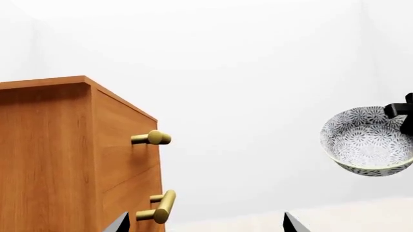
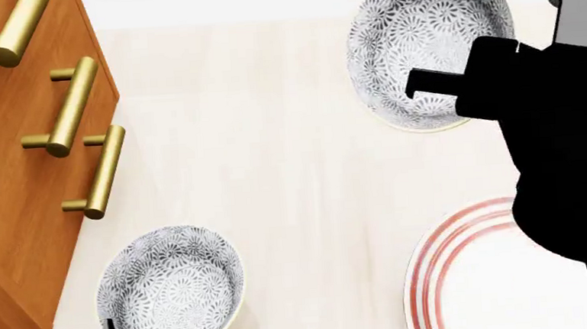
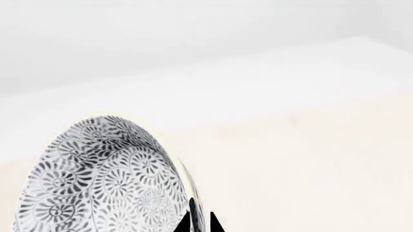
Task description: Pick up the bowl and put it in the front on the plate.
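Table (image 2: 271,135) first, pale below me; the plate (image 2: 453,277) lies on it near my right side, directly beneath my right arm. My right fingers (image 3: 199,223) pinch the rim of the bowl (image 2: 419,42), lifted and tilted, beyond the plate. My left fingers (image 1: 203,223) hang wide, holding nothing.

Bowl (image 2: 424,45) behind plate (image 2: 464,276); 2nd bowl (image 2: 174,294) left, by cabinet (image 2: 18,166)

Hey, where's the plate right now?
In the head view the plate lies at the lower right on the table, partly hidden under the right arm, below the held bowl and right of the other bowl.
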You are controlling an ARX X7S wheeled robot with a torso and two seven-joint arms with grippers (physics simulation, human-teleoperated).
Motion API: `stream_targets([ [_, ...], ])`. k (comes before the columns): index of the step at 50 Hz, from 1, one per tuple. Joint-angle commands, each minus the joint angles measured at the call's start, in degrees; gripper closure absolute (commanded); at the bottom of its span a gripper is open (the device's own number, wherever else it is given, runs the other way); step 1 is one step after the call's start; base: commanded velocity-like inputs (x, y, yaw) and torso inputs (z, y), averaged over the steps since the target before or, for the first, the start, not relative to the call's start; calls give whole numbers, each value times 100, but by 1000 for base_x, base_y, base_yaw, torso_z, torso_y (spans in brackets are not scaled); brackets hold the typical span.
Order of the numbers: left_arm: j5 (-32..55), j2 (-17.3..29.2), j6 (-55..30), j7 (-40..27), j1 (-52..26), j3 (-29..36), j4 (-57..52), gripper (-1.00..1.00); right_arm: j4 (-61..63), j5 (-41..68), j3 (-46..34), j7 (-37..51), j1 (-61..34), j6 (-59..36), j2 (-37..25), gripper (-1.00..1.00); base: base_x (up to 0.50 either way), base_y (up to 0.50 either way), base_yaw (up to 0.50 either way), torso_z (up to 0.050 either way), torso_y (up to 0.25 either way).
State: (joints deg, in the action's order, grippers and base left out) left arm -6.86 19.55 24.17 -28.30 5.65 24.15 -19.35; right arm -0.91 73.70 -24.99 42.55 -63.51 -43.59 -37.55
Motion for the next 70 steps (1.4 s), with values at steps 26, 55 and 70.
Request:
stream_targets([
  [26,-7,41,-229,34,-62,133,-85,-100,3167,276,2457,-3050,3961,1671,-3642,100,0,0,0,0,1],
  [55,22,65,-443,97,-110,266,-134,-100,2655,-1949,5214,-5331,7545,2310,-3252,100,0,0,0,0,0],
  [70,187,78,-501,134,-143,296,-109,-100,2431,-2595,6010,-5861,8151,2236,-2963,100,0,0,0,0,1],
])
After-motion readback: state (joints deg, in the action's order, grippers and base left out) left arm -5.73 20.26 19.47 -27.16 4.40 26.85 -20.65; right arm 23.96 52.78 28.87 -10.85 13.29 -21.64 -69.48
